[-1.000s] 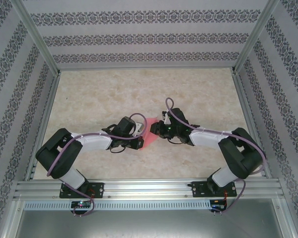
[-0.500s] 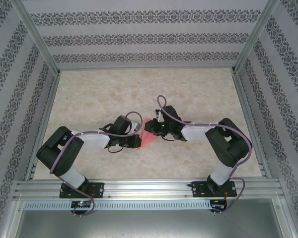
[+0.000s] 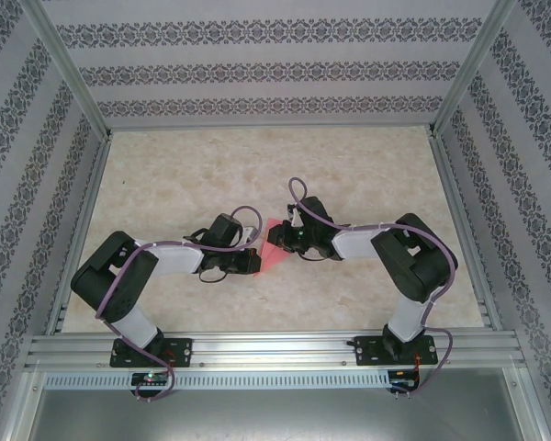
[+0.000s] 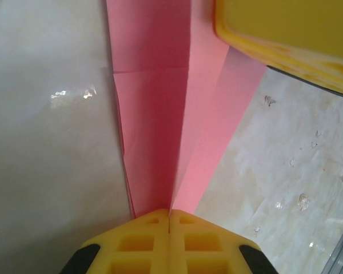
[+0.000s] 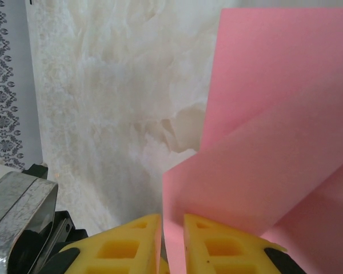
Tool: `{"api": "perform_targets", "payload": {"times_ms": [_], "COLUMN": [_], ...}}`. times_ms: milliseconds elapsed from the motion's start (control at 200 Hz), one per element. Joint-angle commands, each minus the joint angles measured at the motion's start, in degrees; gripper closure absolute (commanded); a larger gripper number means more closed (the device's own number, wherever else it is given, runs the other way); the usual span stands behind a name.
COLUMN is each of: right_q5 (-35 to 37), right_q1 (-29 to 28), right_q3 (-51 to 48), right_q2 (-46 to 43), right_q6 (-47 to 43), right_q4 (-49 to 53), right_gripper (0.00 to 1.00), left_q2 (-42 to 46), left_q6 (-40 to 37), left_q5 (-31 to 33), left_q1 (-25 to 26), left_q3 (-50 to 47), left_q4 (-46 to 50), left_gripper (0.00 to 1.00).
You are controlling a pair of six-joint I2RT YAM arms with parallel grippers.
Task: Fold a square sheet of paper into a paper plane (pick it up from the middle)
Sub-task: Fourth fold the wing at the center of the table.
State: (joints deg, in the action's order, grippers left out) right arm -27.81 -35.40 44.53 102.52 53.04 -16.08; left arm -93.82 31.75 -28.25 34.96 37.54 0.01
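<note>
Over the middle of the table (image 3: 367,175), the left gripper (image 4: 170,217), clamped tight, pinched the folded pink paper, and the right gripper (image 5: 172,221), nearly closed, had it between its parted fingers.

Your left arm (image 3: 165,260) and right arm (image 3: 360,246) had black joint housings, white links and a looping purple cable (image 3: 291,188) each. The left gripper (image 4: 169,216) and right gripper (image 5: 172,221) carried yellow fingers (image 4: 138,246) with square moulded pockets and black shoulders.
</note>
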Motion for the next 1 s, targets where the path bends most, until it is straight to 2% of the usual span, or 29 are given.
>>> {"api": "perform_targets", "payload": {"times_ms": [0, 105, 225, 749, 994], "right_q5": [-0.83, -0.86, -0.41, -0.14, -0.22], "right_q1": [0.75, 0.84, 0.87, 0.97, 0.86], "right_q3": [1.52, 1.85, 1.8, 1.87, 2.04], "right_q2": [1.07, 1.76, 2.23, 2.59, 2.51], "right_q6": [0.23, 0.21, 0.34, 0.71, 0.84], "right_q4": [-2.31, -2.37, -2.38, -2.47, -2.49], "right_gripper": [0.81, 0.82, 0.82, 0.82, 0.81], "left_q2": [0.07, 0.7, 1.42, 5.46, 4.01], "left_q6": [0.57, -0.22, -2.17, -6.89, -9.89], "left_q5": [0.53, 1.45, 1.97, 3.57, 6.14], "left_q1": [-0.74, -0.76, -0.72, -0.34, 1.02], "left_q3": [0.14, 0.38, 0.59, 1.0, 2.8], "left_q4": [-0.54, 0.73, 2.59, 5.03, 7.82], "left_gripper": [0.91, 0.8, 0.75, 0.67, 0.65]}}
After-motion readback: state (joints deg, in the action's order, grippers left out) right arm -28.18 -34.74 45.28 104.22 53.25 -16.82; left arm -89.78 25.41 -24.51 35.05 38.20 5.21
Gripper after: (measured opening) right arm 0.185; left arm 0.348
